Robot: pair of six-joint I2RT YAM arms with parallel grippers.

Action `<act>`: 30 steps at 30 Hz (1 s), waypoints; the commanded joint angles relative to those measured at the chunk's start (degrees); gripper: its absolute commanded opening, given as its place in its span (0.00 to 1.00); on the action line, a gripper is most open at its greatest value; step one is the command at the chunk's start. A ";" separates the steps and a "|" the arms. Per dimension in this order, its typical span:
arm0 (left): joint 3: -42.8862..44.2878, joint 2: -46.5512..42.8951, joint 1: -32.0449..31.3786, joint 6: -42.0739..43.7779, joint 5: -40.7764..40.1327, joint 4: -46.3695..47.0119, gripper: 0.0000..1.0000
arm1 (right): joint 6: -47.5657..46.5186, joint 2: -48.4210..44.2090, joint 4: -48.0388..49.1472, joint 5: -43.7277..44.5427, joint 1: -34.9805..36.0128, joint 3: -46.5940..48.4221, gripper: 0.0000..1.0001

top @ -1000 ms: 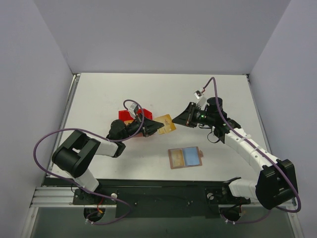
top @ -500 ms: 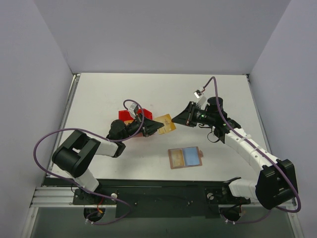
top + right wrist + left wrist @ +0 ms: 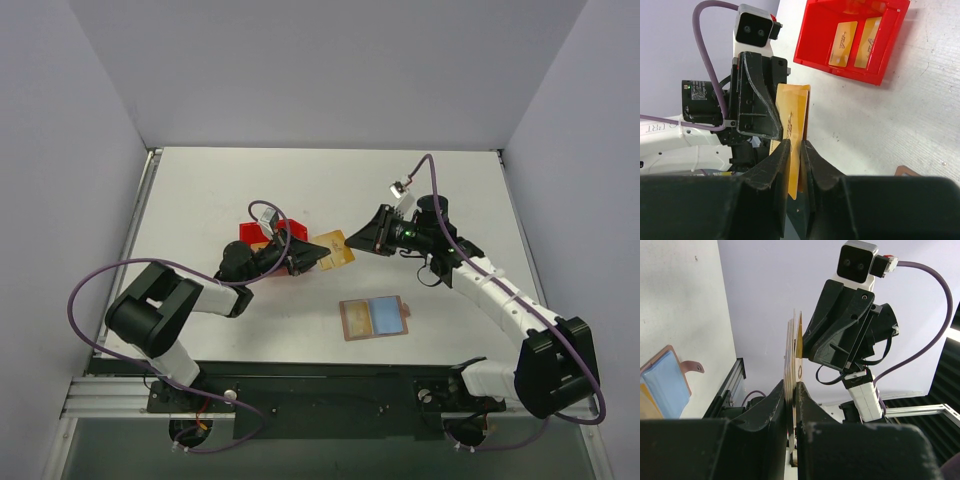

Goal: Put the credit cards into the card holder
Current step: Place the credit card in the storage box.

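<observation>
Red bin (image 3: 247,233) sits far left, with two loose gold cards (image 3: 842,37) lying flat inside it.

Left gripper (image 3: 322,252) is just right of the bin and raised off the table (image 3: 200,200). Its jaws are clamped on a small stack of the credit cards (image 3: 338,248), which the left wrist view shows edge-on and slightly fanned at the free edge.

The stack's long axis runs roughly front to back, between the two grippers. Its free long edge faces the right gripper (image 3: 358,240).

The right gripper's fingers (image 3: 782,150) straddle that free edge closely. They are not pinching it.

Card holder (image 3: 374,318) lies open and flat on the table, nearer the arm bases and apart from both grippers.

Risks, as judgement:
- The right jaws may take more than one card from the fan, or only clip a corner.
- If the left jaws release early, the stack could spill.
- If both grippers pull while clamped, the cards could bend or twist loose.
</observation>
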 commanded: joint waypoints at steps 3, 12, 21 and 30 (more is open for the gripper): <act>2.67 0.84 -0.57 0.16 0.89 13.79 0.15 | 0.06 0.83 3.39 -4.99 2.57 2.32 0.12; 2.40 1.28 -0.57 0.08 0.98 14.22 0.15 | 0.05 0.66 3.83 -5.34 3.09 2.32 0.12; 2.49 1.54 -0.57 0.25 1.07 14.31 0.15 | 0.85 1.10 5.50 -6.83 3.62 2.32 0.12; 4.07 2.51 -0.57 0.34 1.50 14.31 0.15 | 0.41 1.45 4.80 -7.36 4.41 2.85 0.12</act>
